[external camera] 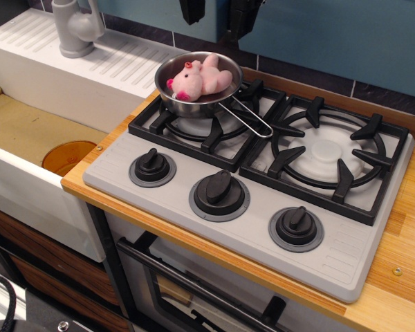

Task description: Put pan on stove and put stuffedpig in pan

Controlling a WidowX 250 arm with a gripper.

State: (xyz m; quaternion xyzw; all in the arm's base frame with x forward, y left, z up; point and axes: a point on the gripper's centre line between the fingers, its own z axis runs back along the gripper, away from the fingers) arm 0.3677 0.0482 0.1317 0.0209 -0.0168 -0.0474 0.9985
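The shiny steel pan [187, 100] sits on the far left corner of the left burner grate of the grey stove [194, 228]. Its wire handle [247, 120] points right and toward me. The pink stuffedpig [199, 78] lies inside the pan on its side. My gripper [214, 15] hangs at the top edge of the view, above and behind the pan. Its two black fingers [191, 10] are spread apart and hold nothing.
A white sink [28, 138] with a grey tap [76, 28] and an orange bowl lies left of the stove. Three black knobs [219, 192] line the stove front. The right burner grate [328, 155] is bare. A wooden counter [401, 263] surrounds the stove.
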